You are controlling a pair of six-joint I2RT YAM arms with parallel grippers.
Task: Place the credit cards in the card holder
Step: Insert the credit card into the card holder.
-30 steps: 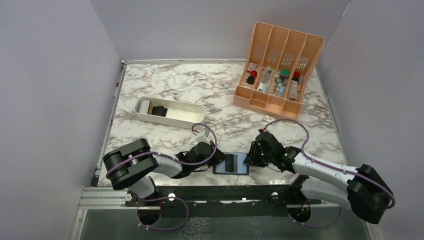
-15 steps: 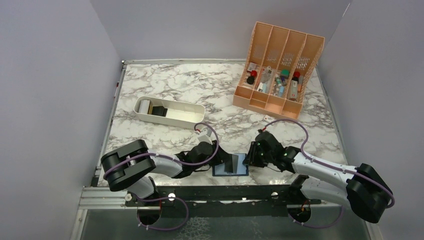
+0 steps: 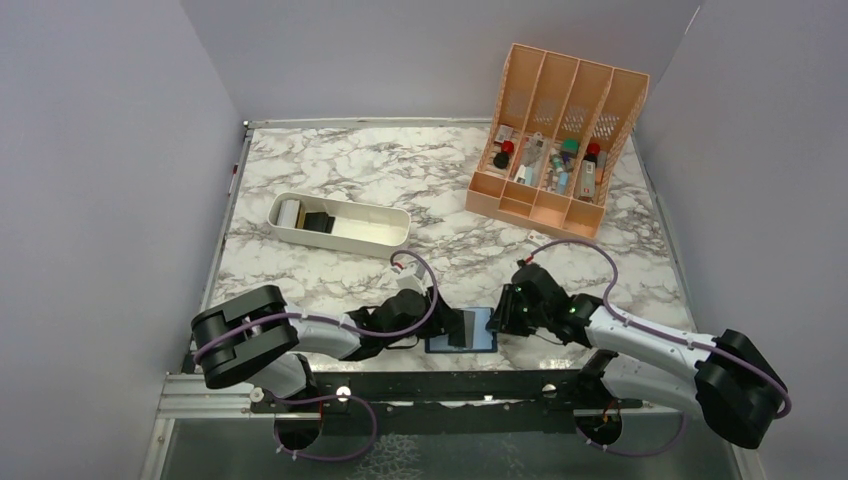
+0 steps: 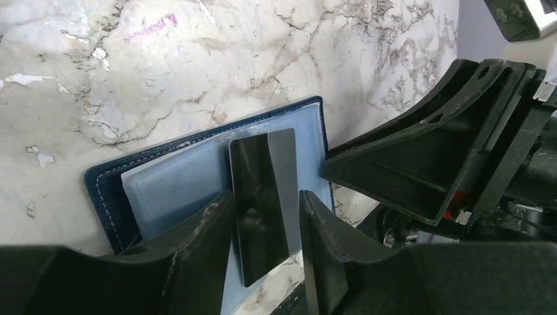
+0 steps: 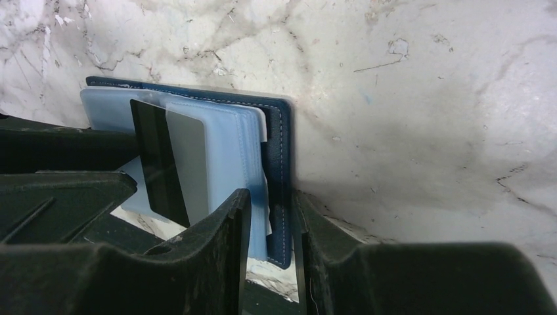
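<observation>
The navy card holder (image 3: 478,341) lies open near the table's front edge, pale pockets (image 4: 171,180) facing up. A credit card (image 4: 259,197) with a black stripe and a grey face sits partly in a pocket, its near end sticking out. My left gripper (image 4: 266,195) is open, one finger on each side of that card, with a gap at the right finger. My right gripper (image 5: 270,193) is shut on the card holder's (image 5: 272,131) right edge, cover and pocket leaves between its jaws. From above, the left gripper (image 3: 440,325) and the right gripper (image 3: 492,322) face each other across the holder.
A white oblong tray (image 3: 340,204) at mid left holds a dark flat thing (image 3: 318,222) and a pale one. An orange slotted organizer (image 3: 560,130) with small bottles stands at the back right. The black base rail (image 3: 420,385) runs just in front of the holder.
My left gripper has opened and let go of the card, which stays in the pocket. The left arm has drawn back slightly to the left. The right gripper keeps its hold.
</observation>
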